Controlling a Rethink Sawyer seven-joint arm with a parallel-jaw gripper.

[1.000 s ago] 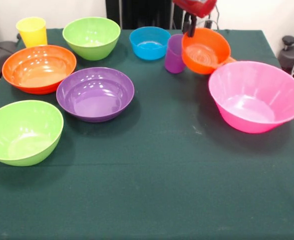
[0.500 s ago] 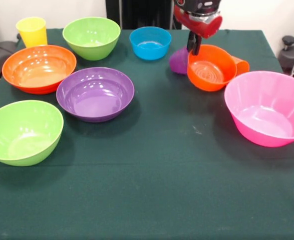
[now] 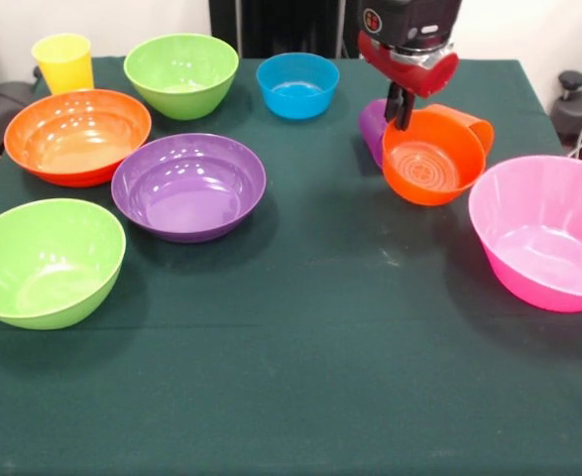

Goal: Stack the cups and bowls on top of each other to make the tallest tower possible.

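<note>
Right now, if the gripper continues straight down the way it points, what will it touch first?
The gripper points down at the rim of the small orange bowl, so it would probably press that bowl first. The tipped purple cup lies beside it; depth is unclear.

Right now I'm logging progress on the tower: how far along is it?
Nothing looks stacked yet. In hand: the gripper is at the rim of the small orange bowl, which is tipped, with the purple cup and orange cup close beside it. Left: the pink bowl, purple bowl, large orange bowl, both green bowls, blue bowl and yellow cup sit apart.
</note>
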